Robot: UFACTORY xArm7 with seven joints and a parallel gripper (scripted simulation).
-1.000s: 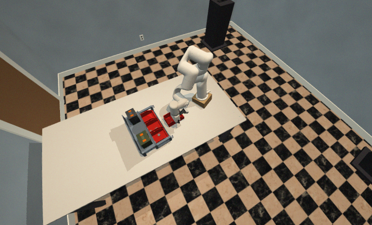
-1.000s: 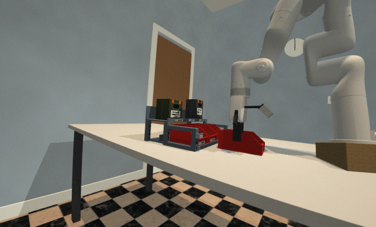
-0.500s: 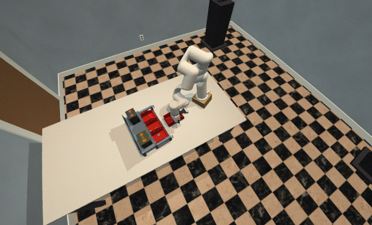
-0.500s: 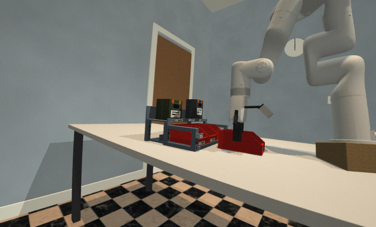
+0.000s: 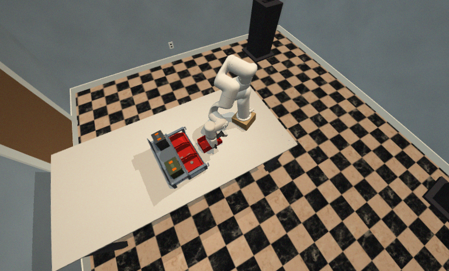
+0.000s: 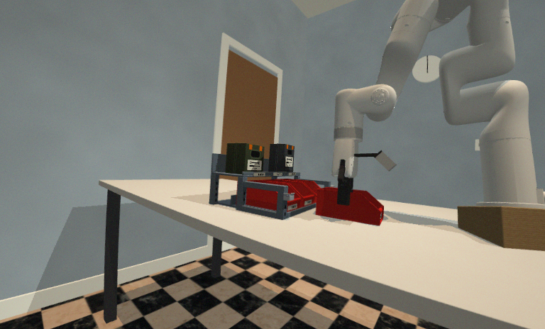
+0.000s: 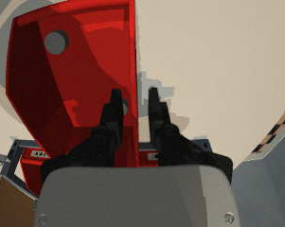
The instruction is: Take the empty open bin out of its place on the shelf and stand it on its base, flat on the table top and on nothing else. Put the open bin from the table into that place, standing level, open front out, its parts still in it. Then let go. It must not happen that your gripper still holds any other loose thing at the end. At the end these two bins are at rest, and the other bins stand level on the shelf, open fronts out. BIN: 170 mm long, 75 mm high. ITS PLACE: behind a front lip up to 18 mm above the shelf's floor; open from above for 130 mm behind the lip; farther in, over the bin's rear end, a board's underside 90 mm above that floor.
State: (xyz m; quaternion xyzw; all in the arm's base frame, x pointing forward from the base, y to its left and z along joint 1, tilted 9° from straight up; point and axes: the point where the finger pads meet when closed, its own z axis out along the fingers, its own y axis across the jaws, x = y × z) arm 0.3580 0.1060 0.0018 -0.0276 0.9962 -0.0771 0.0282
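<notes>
A red open bin (image 5: 207, 144) stands on the table top just in front of the shelf; it also shows in the exterior view (image 6: 348, 205) and in the wrist view (image 7: 73, 89). A grey round part (image 7: 57, 42) lies inside it. My gripper (image 7: 134, 100) (image 6: 344, 197) points straight down over the bin's side wall, one finger inside and one outside, with a gap on each side of the wall. It is open and holds nothing. The grey shelf (image 5: 177, 156) holds three red bins (image 5: 186, 151) in its lower row, open fronts toward the arm.
A green box (image 6: 245, 157) and a black box (image 6: 282, 157) stand on the shelf's upper board. The arm's wooden base block (image 5: 244, 120) sits right of the bin. The table edge runs close in front of the shelf.
</notes>
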